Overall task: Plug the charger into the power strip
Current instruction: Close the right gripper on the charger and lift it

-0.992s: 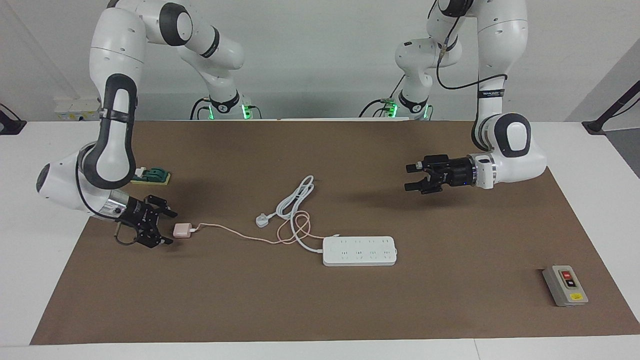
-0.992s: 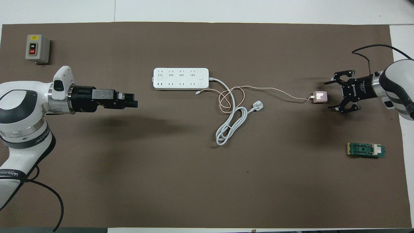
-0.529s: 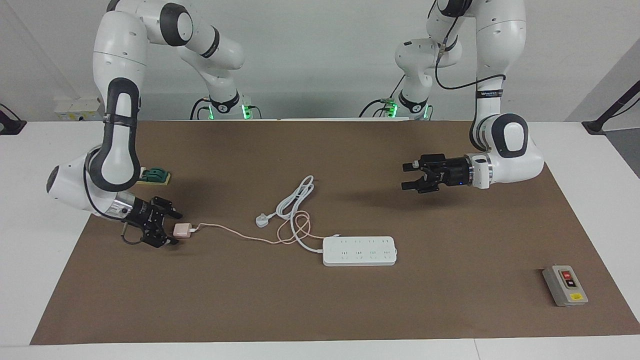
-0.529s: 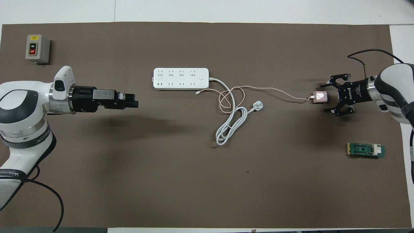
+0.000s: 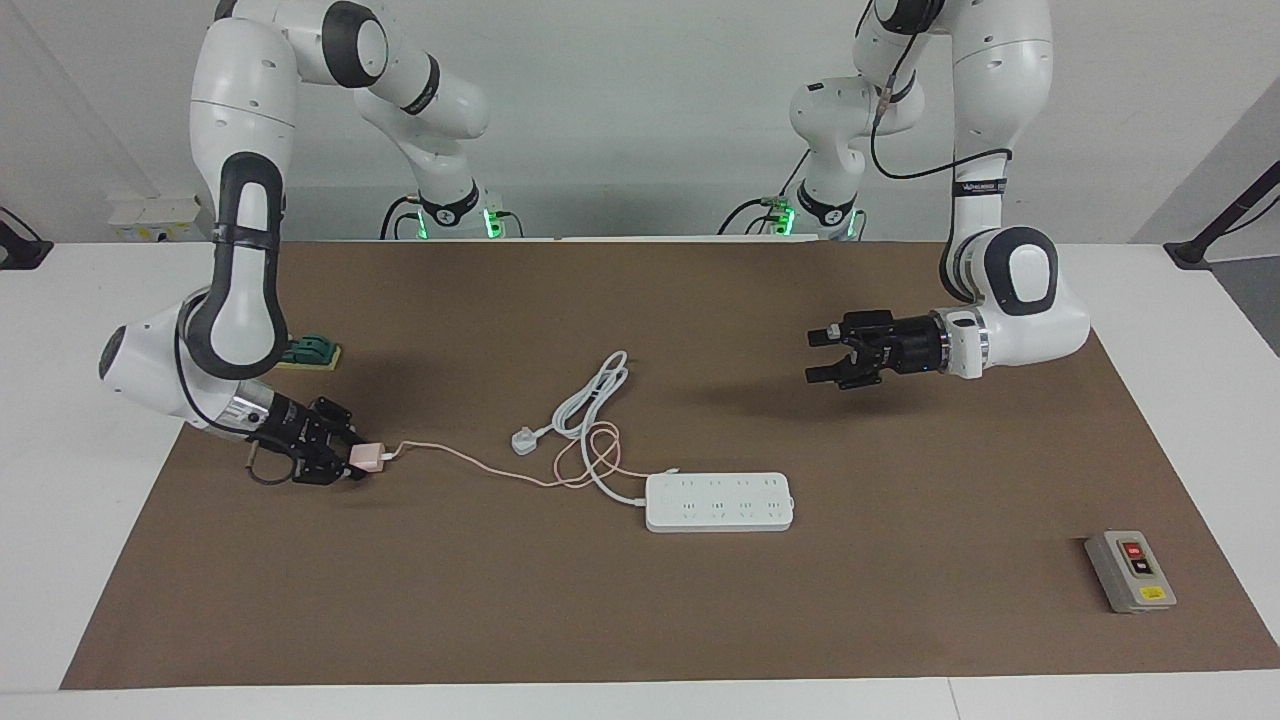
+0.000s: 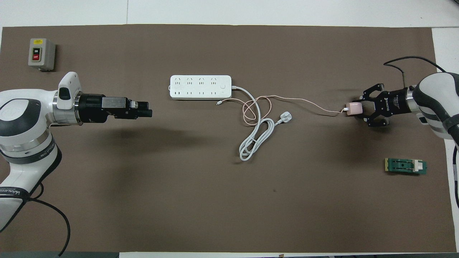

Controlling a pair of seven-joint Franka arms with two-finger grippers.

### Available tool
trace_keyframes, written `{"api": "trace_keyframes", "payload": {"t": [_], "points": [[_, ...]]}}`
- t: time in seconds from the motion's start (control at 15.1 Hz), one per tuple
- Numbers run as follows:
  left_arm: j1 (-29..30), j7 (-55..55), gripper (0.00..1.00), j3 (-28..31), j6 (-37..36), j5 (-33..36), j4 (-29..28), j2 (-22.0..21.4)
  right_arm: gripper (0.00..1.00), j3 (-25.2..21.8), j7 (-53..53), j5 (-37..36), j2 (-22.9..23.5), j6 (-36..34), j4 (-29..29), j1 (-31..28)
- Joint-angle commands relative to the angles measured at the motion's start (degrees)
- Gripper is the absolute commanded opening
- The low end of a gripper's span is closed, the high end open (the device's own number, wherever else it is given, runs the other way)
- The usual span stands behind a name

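The pale-pink charger (image 5: 369, 456) (image 6: 354, 108) lies on the brown mat at the right arm's end. My right gripper (image 5: 355, 460) (image 6: 357, 108) is low at the mat and shut on it, a finger on each side. Its thin pink cable (image 5: 470, 462) (image 6: 304, 102) trails toward the white power strip (image 5: 720, 502) (image 6: 200, 87), which lies flat mid-table with its sockets facing up. My left gripper (image 5: 822, 356) (image 6: 148, 109) hangs open and holds nothing. It is over bare mat toward the left arm's end and waits.
The strip's thick white cord ends in a white three-pin plug (image 5: 524, 440) (image 6: 285, 116) between charger and strip, looped with the pink cable. A grey button box (image 5: 1130, 572) (image 6: 41, 53) sits at the left arm's end. A green part (image 5: 312, 351) (image 6: 406, 166) lies near the right arm.
My right gripper slid forward around the charger and its fingers closed on it. The left arm stayed nearly still.
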Motion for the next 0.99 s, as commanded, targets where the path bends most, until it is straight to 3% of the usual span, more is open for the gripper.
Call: {"api": "trace_keyframes", "payload": {"t": [0.0, 0.4, 0.93], "points": [[-0.70, 0.40, 1.00, 0.41, 0.69, -1.11, 1.96, 0.88, 0.00, 0.15, -1.56, 1.38, -0.11, 0.49, -0.70, 0.89], [-1.14, 0.66, 1.00, 0.32, -0.01, -1.28, 2.32, 1.40, 0.00, 0.15, 7.56, -0.11, -3.35, -11.37, 6.95, 4.05], [-1.14, 0.93, 1.00, 0.32, -0.98, -4.26, 2.05, 1.49, 0.00, 0.32, 28.99, -0.29, -11.71, -12.00, 8.88, 18.53]]}}
